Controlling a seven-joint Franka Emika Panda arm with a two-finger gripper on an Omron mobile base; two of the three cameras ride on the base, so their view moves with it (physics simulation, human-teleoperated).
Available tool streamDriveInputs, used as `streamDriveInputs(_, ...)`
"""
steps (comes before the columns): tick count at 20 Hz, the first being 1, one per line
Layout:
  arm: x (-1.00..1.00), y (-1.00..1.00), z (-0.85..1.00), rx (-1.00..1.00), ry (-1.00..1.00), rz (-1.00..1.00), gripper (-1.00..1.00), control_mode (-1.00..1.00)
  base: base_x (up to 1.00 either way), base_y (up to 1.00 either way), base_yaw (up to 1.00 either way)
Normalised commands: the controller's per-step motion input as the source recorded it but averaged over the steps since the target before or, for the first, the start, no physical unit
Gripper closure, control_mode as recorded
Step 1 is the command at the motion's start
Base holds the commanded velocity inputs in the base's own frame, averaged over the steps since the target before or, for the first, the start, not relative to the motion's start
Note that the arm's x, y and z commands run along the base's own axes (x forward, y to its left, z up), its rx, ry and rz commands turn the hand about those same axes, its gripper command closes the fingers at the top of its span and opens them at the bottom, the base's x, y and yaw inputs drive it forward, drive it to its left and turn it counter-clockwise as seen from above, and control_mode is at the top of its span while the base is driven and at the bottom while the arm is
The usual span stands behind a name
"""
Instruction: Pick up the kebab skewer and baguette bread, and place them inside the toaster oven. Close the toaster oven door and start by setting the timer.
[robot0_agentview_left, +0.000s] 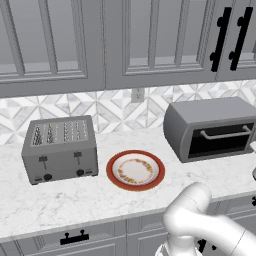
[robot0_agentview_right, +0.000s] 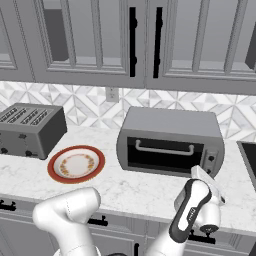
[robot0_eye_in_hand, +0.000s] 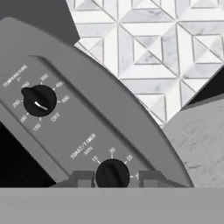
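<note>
Gripper (robot0_eye_in_hand: 112, 178) sits tight against the toaster oven's (robot0_agentview_right: 170, 142) control panel, its two fingertips (robot0_eye_in_hand: 83, 178) flanking the lower black knob (robot0_eye_in_hand: 112, 174), the toast/timer dial. Jaws narrow, open around that timer knob.

Hand view: panel lettering readable, a temperature dial (robot0_eye_in_hand: 40, 100) up-left of the timer dial with OFF and number marks; patterned tile backsplash (robot0_eye_in_hand: 148, 48) beyond the oven's edge.

Right base view: the hand reaches the oven's right front corner, wrist below the panel; oven door (robot0_agentview_right: 159, 155) shut, silver bar handle (robot0_agentview_right: 164, 148) across its top.

Left base view: four-slot toaster (robot0_agentview_left: 60, 149) far left of the oven, red-rimmed plate (robot0_agentview_left: 135, 170) between them on the marble counter (robot0_agentview_left: 60, 200); gripper itself cut off at right.

Skewer and baguette: cannot tell through the dark window.
</note>
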Motion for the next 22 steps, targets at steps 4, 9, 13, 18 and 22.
streamDriveInputs(4, 0.0, 0.18, -0.02, 0.32, -0.03, 0.0, 1.0, -1.0, 0.0, 0.0, 0.0)
streamDriveInputs(9, 0.0, 0.13, -0.05, 0.28, -0.03, 0.0, 1.0, -1.0, 0.0, 0.0, 0.0)
streamDriveInputs(13, 0.0, 0.1, 0.0, 0.3, 0.0, 0.0, 1.0, -1.0, 0.0, 0.0, 0.0)
streamDriveInputs(18, 0.0, 0.07, 0.0, 0.31, 0.0, 0.0, 1.0, -1.0, 0.0, 0.0, 0.0)
streamDriveInputs(22, 0.0, 0.1, 0.0, 0.3, 0.0, 0.0, 1.0, -1.0, 0.0, 0.0, 0.0)
